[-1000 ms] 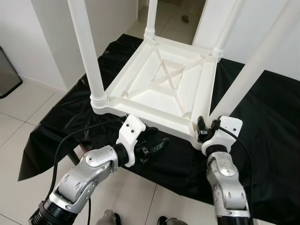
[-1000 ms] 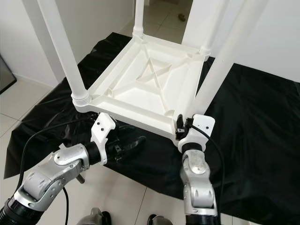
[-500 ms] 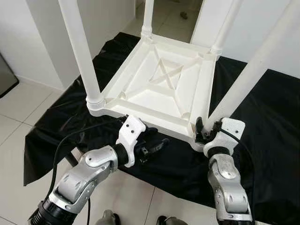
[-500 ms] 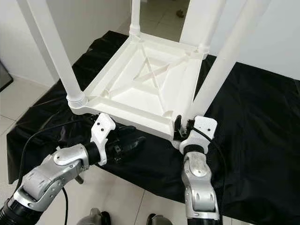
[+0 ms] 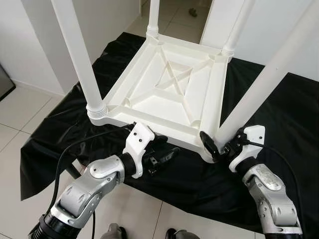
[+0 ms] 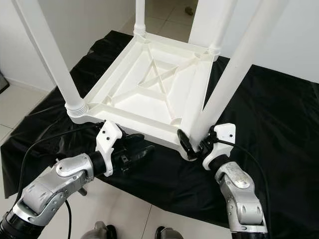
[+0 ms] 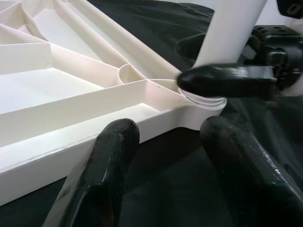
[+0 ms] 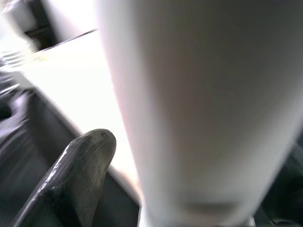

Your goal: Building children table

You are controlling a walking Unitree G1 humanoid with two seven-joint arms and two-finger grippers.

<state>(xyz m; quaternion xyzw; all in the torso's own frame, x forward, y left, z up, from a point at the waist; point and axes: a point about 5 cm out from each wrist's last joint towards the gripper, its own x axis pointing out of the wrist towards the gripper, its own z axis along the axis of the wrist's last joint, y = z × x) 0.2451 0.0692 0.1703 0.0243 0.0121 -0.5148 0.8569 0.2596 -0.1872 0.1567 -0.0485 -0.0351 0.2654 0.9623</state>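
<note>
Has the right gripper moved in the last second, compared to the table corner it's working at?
Yes. The right gripper has swung out toward the robot's right side of the near-right table leg; its fingers now reach around the leg's base from the side.

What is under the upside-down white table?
A black cloth lies under the white table and spreads out past its edges. Whatever the cloth rests on is covered, apart from a dark leg-like shape below its near edge.

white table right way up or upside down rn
Upside down. The white table lies top-down on the black cloth, ribbed underside showing and its legs pointing up. The right gripper is around the near-right leg's base.
</note>
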